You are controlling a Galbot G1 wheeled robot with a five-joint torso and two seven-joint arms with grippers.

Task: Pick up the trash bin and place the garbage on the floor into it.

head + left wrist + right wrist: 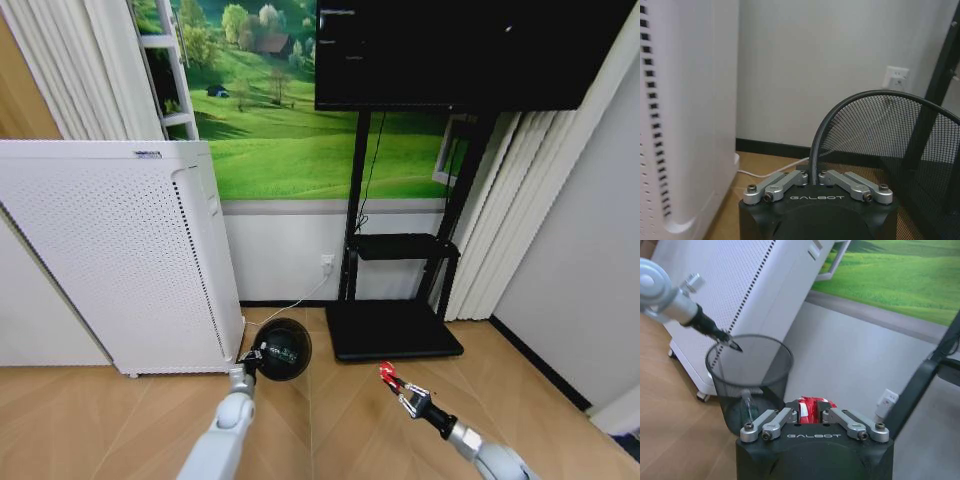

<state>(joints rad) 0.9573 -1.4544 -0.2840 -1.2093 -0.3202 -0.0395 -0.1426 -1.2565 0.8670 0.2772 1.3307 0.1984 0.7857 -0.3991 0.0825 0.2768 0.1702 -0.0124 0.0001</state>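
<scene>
Mesh trash bin (pixel 280 349) lower centre, rim pinched by left gripper (pixel 250 357). Right gripper (pixel 391 379) clamped on red wrapper (pixel 812 409); bottle (pixel 747 407) already inside, drop-in pending.

The left end effector (pixel 814 176) is clamped on the rolled rim of the trash bin (pixel 880 145), its two silver fingers (pixel 777 184) meeting at the rim just above the black housing marked GALBOT. The black wire mesh of the bin curves up and away from the grip, and through it a strip of tan floor (pixel 760 167) and a dark stand leg (pixel 940 75) can be made out. A tall white perforated appliance (pixel 680 115) stands close beside the end effector. Behind lies a pale wall (pixel 815 65) with a black baseboard (pixel 772 148) and a white wall socket (pixel 896 78). A white cable (pixel 767 173) lies on the floor near the appliance's foot.
</scene>
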